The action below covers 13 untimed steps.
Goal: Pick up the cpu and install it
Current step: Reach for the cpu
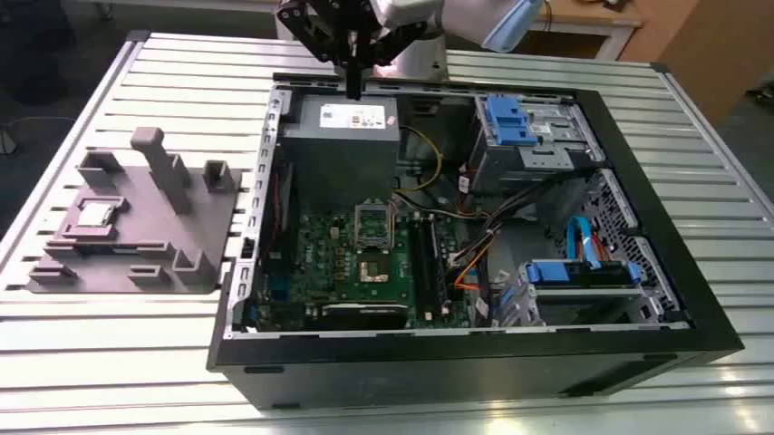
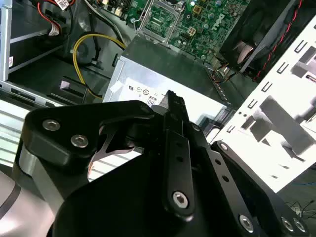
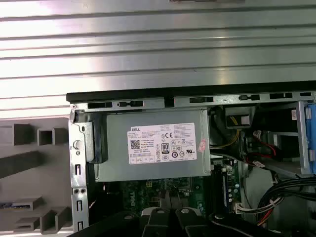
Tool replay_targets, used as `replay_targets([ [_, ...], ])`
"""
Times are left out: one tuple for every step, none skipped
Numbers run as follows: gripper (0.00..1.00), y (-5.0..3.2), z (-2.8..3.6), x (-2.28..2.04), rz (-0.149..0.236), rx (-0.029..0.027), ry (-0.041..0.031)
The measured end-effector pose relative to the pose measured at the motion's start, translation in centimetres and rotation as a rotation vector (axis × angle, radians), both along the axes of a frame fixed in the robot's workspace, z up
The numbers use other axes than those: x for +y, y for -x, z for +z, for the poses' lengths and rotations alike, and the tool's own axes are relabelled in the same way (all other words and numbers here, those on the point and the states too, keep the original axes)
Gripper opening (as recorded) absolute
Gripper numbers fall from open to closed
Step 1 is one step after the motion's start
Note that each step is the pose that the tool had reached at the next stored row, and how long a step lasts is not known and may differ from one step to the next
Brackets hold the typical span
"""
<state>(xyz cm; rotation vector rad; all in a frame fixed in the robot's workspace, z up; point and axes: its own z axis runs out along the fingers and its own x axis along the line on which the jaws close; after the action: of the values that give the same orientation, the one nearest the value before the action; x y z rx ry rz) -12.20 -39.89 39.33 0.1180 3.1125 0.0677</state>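
Note:
The cpu, a small silver square chip, lies in a recess of the grey fixture block at the exterior view's left, outside the computer case. My gripper hangs over the case's far edge, above the grey power supply, well away from the cpu. Its black fingers are shut with nothing between them, as both wrist views show. The green motherboard lies in the case, with its socket standing open.
The open black computer case lies on a slatted metal table. Blue drive bays, a second blue bracket and loose cables fill the case's right side. Part of the fixture block appears beside the case wall.

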Motion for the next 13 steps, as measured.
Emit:
replay_targets([
  [0.1, 0.0, 0.0, 0.0, 0.0, 0.0, 0.0],
  [0.1, 0.0, 0.0, 0.0, 0.0, 0.0, 0.0],
  [0.1, 0.05, 0.0, 0.0, 0.0, 0.0, 0.0],
  [0.1, 0.07, 0.0, 0.0, 0.0, -0.0001, 0.0],
  [0.1, 0.09, 0.0, 0.0, 0.0, 0.0, 0.0],
  [0.1, 0.11, 0.0, 0.0, 0.0, 0.0, 0.0],
  [0.1, 0.13, 0.0, 0.0, 0.0, 0.0, 0.0],
  [0.1, 0.16, 0.0, 0.0, 0.0, -0.0001, -0.0001],
  [0.1, 0.17, 0.0, 0.0, 0.0, -0.0001, 0.0],
  [0.1, 0.29, 0.0, 0.0, 0.0, 0.0, 0.0],
  [0.1, 0.53, 0.0, 0.0, 0.0, 0.0, 0.0],
  [0.1, 0.54, 0.0, 0.0, 0.0, 0.0, 0.0001],
  [0.1, 0.56, 0.0, 0.0, 0.0, 0.0, 0.0],
])
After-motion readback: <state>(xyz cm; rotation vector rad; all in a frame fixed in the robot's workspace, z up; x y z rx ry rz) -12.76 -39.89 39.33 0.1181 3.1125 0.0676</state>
